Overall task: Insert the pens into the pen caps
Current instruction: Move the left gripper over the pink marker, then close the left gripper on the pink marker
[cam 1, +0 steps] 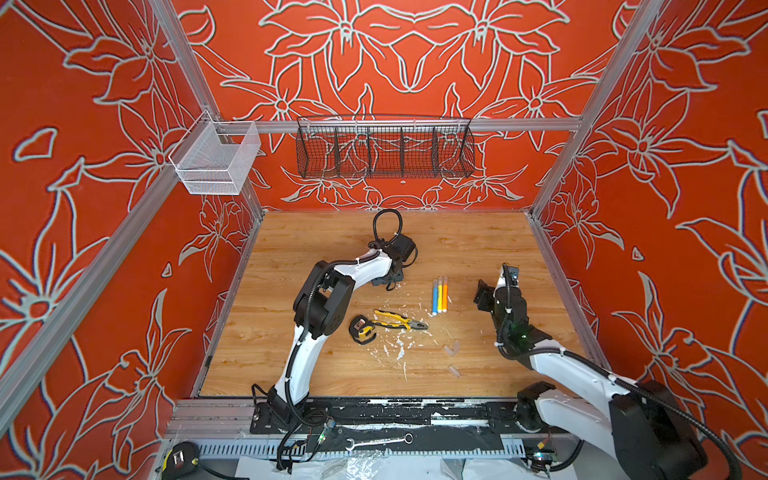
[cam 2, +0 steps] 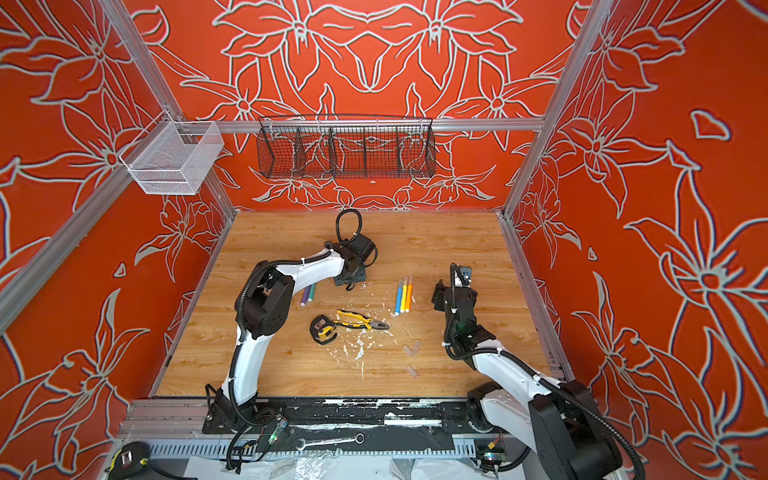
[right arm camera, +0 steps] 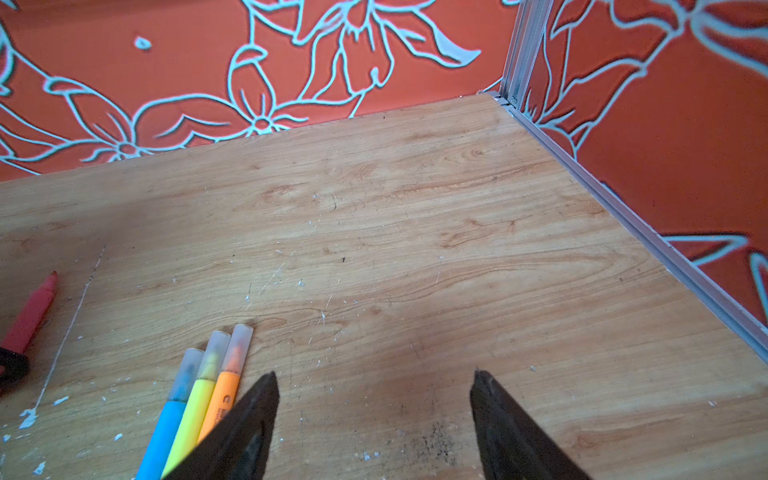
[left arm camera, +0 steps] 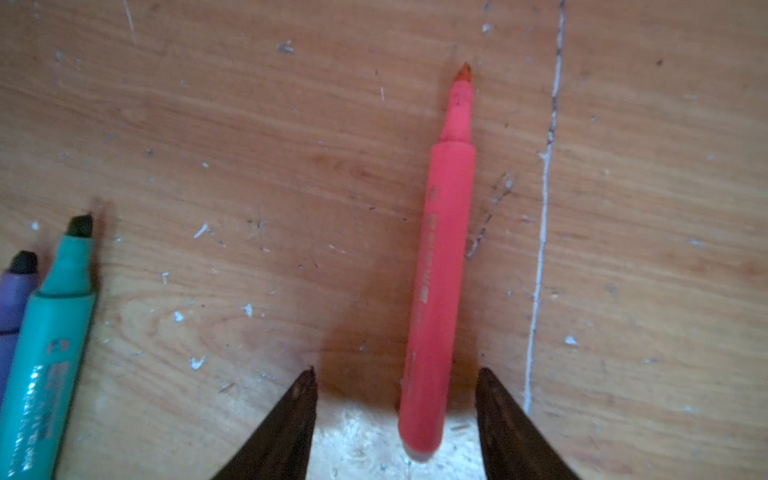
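Observation:
A pink pen [left arm camera: 440,266] lies uncapped on the wood. My left gripper [left arm camera: 397,372] is open, its jaws standing either side of the pen's rear end with a gap on each side. Green [left arm camera: 50,353] and purple [left arm camera: 12,303] pens lie uncapped beside it, also seen in a top view [cam 2: 308,295]. Blue, yellow and orange pens [cam 1: 439,296] lie side by side with clear pen caps [right arm camera: 218,349] on their tips. Three loose pen caps [cam 1: 453,349] rest nearer the front. My right gripper [right arm camera: 374,373] hangs open over bare wood just right of the capped pens.
Yellow-handled pliers [cam 1: 399,321] and a tape measure [cam 1: 362,329] lie mid-table amid white debris [cam 1: 395,349]. A black wire basket [cam 1: 384,151] and a white mesh basket [cam 1: 216,160] hang on the walls. Aluminium rails [right arm camera: 648,232] edge the table.

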Available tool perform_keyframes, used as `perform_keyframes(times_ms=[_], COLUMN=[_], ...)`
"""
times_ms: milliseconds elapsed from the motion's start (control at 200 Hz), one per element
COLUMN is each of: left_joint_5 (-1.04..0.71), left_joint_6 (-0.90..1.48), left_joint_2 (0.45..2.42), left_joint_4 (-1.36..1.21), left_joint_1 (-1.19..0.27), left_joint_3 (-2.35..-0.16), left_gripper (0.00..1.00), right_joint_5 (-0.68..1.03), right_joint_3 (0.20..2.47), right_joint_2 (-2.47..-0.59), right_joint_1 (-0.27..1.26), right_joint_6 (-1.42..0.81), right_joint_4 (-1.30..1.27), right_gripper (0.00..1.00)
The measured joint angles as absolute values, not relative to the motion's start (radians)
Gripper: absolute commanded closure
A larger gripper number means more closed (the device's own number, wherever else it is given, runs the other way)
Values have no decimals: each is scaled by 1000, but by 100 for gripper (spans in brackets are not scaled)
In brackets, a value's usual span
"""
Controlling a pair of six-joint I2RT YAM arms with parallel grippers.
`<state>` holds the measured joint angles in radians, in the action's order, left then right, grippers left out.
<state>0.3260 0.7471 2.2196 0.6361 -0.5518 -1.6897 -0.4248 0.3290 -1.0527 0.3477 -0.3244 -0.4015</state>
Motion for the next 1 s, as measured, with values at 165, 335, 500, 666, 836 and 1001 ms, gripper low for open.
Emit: perform_keyframes(times_ms=[165,335,500,666,836,1001], left_joint_5=[310,303,302,302,294,289], left_joint_6=[748,748,748,747,735,728], left_joint_2=[2231,2250,2258,2262,2263,2268], left_joint_4=[640,642,643,642,631,607], left_joint_1=[-531,-522,-520,-516,-511,-506], left_joint_3=[-1710,-1738,-1749,-1754,-1754,-1754], left_gripper=[46,49,55,62,74,91], right_joint_5=[-425,-425,-425,-425,-425,-425], right_joint_3=[329,329,329,329,329,329], right_joint_2=[-1053,-1053,-1053,-1053,-1053,-1053], right_joint_1=[348,348,348,348,348,348], right_joint_6=[-324,-324,-324,-324,-324,-324], right_joint_4=[-402,-402,-402,-402,-402,-402], right_gripper=[25,25,25,25,25,26])
